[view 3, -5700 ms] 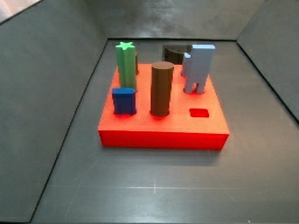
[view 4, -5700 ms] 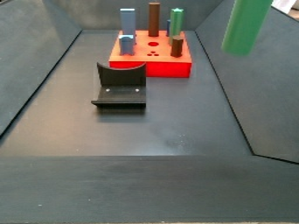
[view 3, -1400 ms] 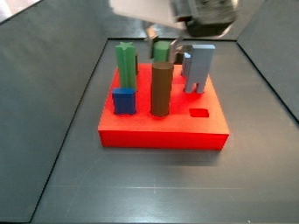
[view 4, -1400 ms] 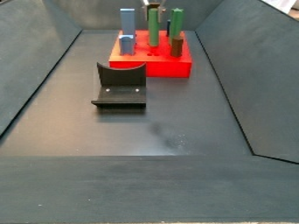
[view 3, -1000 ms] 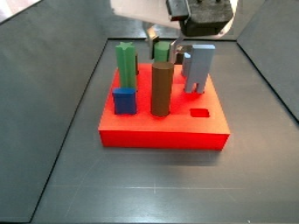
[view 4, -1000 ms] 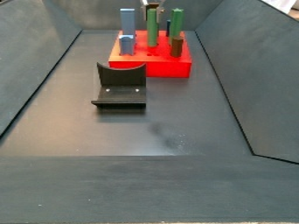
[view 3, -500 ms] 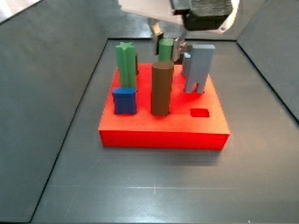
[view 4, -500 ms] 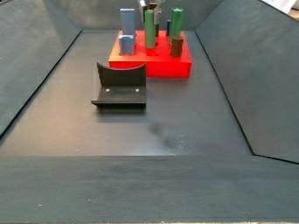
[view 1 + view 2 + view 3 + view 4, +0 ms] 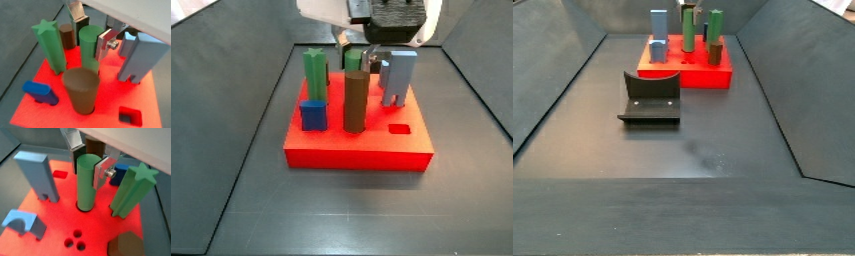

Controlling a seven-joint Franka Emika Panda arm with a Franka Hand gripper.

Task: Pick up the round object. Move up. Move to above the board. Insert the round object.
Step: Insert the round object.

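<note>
Now I see the round object [image 9: 87,182] upright, its foot in the board [image 9: 63,220], between the gripper [image 9: 87,155] plates, which are closed on it. Star peg [image 9: 130,190] stands at its three o'clock. Since half a second ago the gripper has dropped slightly.

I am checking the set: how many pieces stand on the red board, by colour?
Green: 2, the star peg and the round object, which stands between the fingers of the gripper.
Blue: 3, the tall block, the arch, the small block.
Brown: 2, the thick cylinder, the dark peg.
Total: 7.
</note>
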